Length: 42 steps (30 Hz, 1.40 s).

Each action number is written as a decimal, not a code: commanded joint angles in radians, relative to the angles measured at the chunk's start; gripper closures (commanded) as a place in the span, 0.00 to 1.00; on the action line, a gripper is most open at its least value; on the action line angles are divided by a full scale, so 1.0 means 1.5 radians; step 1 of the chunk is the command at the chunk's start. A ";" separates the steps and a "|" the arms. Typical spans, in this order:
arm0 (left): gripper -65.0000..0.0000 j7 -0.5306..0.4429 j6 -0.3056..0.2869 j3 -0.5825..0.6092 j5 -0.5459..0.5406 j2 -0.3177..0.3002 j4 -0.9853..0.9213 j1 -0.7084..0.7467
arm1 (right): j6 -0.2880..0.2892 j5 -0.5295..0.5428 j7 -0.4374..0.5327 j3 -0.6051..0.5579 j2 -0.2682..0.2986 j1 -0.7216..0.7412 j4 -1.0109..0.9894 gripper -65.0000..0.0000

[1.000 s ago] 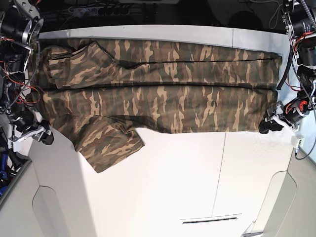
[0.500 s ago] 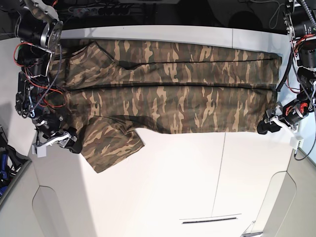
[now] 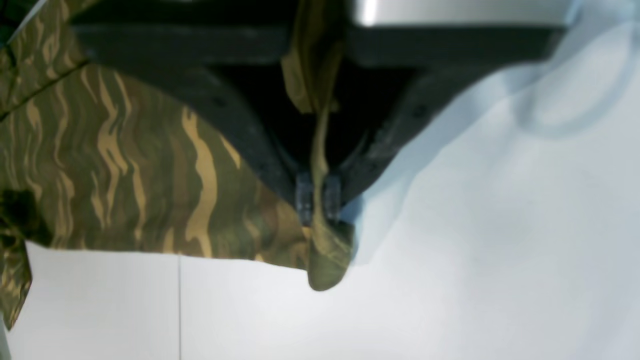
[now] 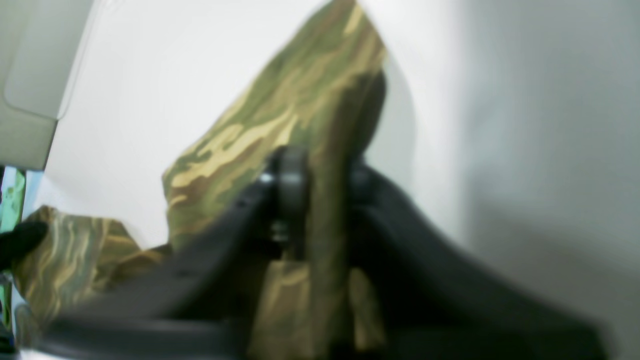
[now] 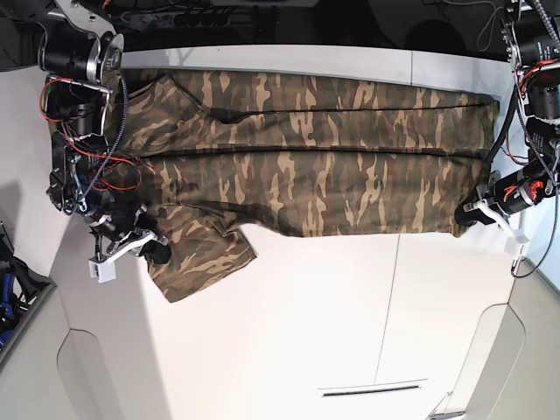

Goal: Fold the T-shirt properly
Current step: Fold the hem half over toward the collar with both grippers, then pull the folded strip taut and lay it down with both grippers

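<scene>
We take the T-shirt [image 5: 306, 157] as the landmark. It lies spread flat along the far half of the white table [image 5: 350, 315], long axis left to right in the base view, one sleeve [image 5: 206, 258] sticking out toward the near side.

Nearest: right gripper [image 5: 147, 249] sits at that sleeve's outer edge, clamped on cloth. Right wrist view confirms it: a fold of camo fabric [image 4: 320, 210] is pinched between the dark fingers [image 4: 287, 190].

Left gripper [image 5: 465, 216] is at the shirt's opposite end, on its near corner, also clenched. Left wrist view shows a bunched strip of cloth [image 3: 320, 200] squeezed between both fingertips, a small tab hanging just past them over bare table.

Far edge of the shirt runs near the table's far rim.
</scene>
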 commanded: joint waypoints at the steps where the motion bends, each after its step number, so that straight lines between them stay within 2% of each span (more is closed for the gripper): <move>1: 1.00 -0.002 -0.006 -0.003 -0.004 -0.015 0.006 -0.011 | -0.006 -0.015 -0.020 -0.002 0.003 0.009 0.006 1.00; 5: 1.00 0.006 -0.006 -0.003 -0.019 -0.018 0.011 -0.018 | -0.006 -0.004 -0.059 -0.002 0.004 0.009 0.042 1.00; 8: 1.00 0.038 -0.006 -0.003 -0.068 -0.026 0.031 -0.018 | -0.006 0.028 -0.142 -0.002 0.005 0.009 0.095 1.00; 12: 1.00 0.113 -0.006 -0.004 -0.123 -0.038 0.090 -0.008 | -0.006 0.100 -0.275 -0.002 0.017 -0.002 0.184 1.00; 16: 1.00 0.145 -0.006 -0.004 -0.178 -0.067 0.168 0.033 | -0.006 0.182 -0.342 -0.002 0.045 -0.050 0.293 1.00; 20: 1.00 0.145 -0.006 -0.019 -0.193 -0.091 0.246 0.087 | -0.006 0.233 -0.372 -0.001 0.075 -0.111 0.394 1.00; 26: 1.00 0.150 -0.006 -0.092 -0.193 -0.092 0.344 0.162 | -0.006 0.270 -0.381 0.003 0.129 -0.216 0.527 1.00; 29: 1.00 0.190 -0.006 -0.136 -0.217 -0.092 0.379 0.191 | -0.006 0.270 -0.381 0.013 0.147 -0.263 0.579 1.00; 31: 1.00 0.229 -0.006 -0.154 -0.258 -0.092 0.400 0.211 | -0.006 0.270 -0.381 0.024 0.149 -0.291 0.606 1.00; 33: 1.00 0.240 -0.006 -0.165 -0.277 -0.092 0.420 0.234 | -0.006 0.271 -0.383 0.035 0.149 -0.318 0.628 1.00; 42: 1.00 0.239 -0.006 -0.166 -0.270 -0.092 0.441 0.307 | -0.006 0.287 -0.394 0.075 0.147 -0.416 0.658 1.00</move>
